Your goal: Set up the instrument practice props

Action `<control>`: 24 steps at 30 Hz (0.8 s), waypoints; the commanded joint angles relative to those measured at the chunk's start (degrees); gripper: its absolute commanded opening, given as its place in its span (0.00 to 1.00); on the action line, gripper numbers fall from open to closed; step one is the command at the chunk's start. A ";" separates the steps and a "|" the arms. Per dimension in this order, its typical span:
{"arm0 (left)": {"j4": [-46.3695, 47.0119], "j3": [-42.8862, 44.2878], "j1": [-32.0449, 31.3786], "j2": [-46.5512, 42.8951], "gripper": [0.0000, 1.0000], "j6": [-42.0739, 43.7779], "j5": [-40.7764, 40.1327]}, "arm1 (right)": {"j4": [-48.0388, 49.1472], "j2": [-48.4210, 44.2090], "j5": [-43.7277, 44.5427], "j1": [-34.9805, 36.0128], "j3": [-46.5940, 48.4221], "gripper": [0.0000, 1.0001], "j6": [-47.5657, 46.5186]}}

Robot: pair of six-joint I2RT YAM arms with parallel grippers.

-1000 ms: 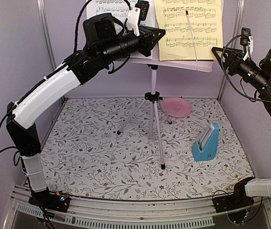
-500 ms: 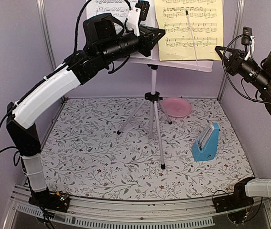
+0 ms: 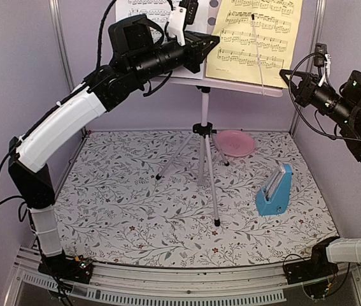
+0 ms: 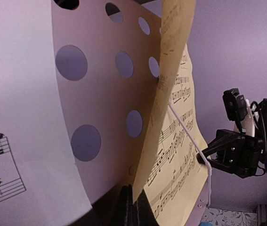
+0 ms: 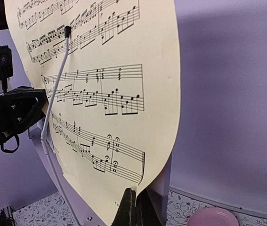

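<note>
The silver tripod music stand (image 3: 204, 153) stands at mid-table with its perforated pale desk (image 4: 105, 94) up high. The white sheet (image 3: 145, 9) leans on the desk's left half and also shows in the left wrist view (image 4: 15, 117). The yellow sheet (image 3: 253, 35) sits tilted on the right half under a thin white wire arm (image 3: 257, 54). My left gripper (image 4: 132, 195) is shut on the yellow sheet's (image 4: 180, 155) left edge. My right gripper (image 5: 135, 197) is shut on the yellow sheet's (image 5: 100, 94) lower right corner. The blue metronome (image 3: 274, 190) stands upright on the table at the right.
A pink round plate (image 3: 235, 143) lies behind the tripod's right leg and also shows in the right wrist view (image 5: 218, 217). The floral mat (image 3: 135, 204) covers the table. Purple walls close in the back and sides. The left arm (image 3: 65, 121) reaches high across the left.
My right gripper moved left and closed on the yellow sheet's lower right corner. The yellow sheet has tipped clockwise, its right side lowered. The left arm has barely moved.
</note>
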 commanded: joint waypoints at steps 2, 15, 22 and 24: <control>0.20 2.46 -0.25 1.43 0.00 0.68 -0.53 | 2.15 0.43 -1.31 -0.27 -2.98 0.00 1.62; 2.02 -3.89 -0.25 -2.16 0.00 1.13 -2.91 | 2.02 1.54 -0.88 -0.30 -2.84 0.00 1.13; 2.82 -6.83 -0.25 -4.39 0.00 1.34 -4.79 | 1.98 2.02 -1.00 -0.27 -2.62 0.00 1.10; 3.23 -7.66 -0.25 -4.86 0.00 1.43 -5.41 | 2.02 2.06 -0.66 -0.30 -2.67 0.00 1.11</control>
